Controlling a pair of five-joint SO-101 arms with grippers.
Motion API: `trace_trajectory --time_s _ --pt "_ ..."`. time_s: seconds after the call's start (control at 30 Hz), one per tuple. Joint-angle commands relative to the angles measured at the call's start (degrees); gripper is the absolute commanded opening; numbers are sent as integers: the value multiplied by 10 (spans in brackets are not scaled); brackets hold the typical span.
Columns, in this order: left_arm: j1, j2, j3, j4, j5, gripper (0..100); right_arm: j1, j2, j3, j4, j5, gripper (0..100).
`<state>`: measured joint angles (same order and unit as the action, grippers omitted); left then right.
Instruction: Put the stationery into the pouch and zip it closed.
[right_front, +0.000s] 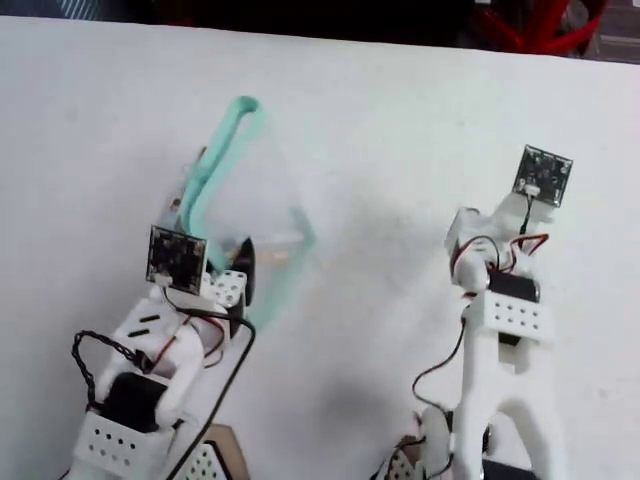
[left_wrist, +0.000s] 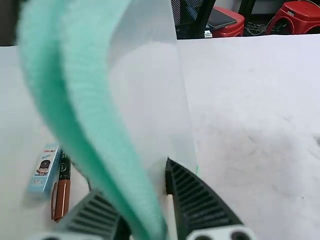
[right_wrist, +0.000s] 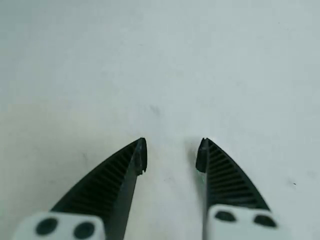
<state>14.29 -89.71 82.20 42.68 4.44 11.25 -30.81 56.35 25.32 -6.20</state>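
We find the pouch (right_front: 250, 205), clear plastic with a mint-green edging (left_wrist: 85, 120), on the left half of the white surface (right_front: 400, 110) in the high view. The left arm (right_front: 150, 350) meets it at its near end. The left jaws are drawn narrow and hold that green edging. In the left wrist view the band passes straight between them, one dark ribbed jaw on each side, and then sweeps up and away with the clear panel beside it.

Just beside the band in that same view lie a brown pen (left_wrist: 61, 192) with a dark cap and a small light-blue box (left_wrist: 45, 167). They lie side by side and close enough that they may be touching (we cannot tell whether they sit inside the pouch or on the surface next to it).

The right arm (right_front: 500, 320) stands well apart from the pouch, on the right half of the high view. The right jaws are parted to a moderate gap in the right wrist view. Their dark ribbed tips point over the white surface, and it shows between them.
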Motion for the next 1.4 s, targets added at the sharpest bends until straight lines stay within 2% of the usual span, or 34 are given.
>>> trace_trajectory --time_s 0.0,0.07,0.27,0.5,0.8,0.93,1.03,1.23,1.37 --pt "-6 7 1 -10 -1 29 35 65 -67 0 -4 173" --pt "-4 7 1 -11 -1 30 50 127 -110 10 -4 173" --pt "-3 7 2 -11 -1 30 56 289 -280 142 -5 173" --pt "-2 7 2 -11 -1 30 85 408 -397 187 -4 173" --pt "-2 7 16 -25 -1 30 59 450 -447 238 2 173" --pt "-2 7 18 -25 -2 30 46 459 -449 234 44 173" --pt "-2 7 18 -25 -2 30 47 489 -469 232 48 173" --pt "-2 7 18 -25 -2 30 49 551 -552 295 46 172" --pt "-2 7 18 -25 -2 30 55 582 -593 321 45 92"
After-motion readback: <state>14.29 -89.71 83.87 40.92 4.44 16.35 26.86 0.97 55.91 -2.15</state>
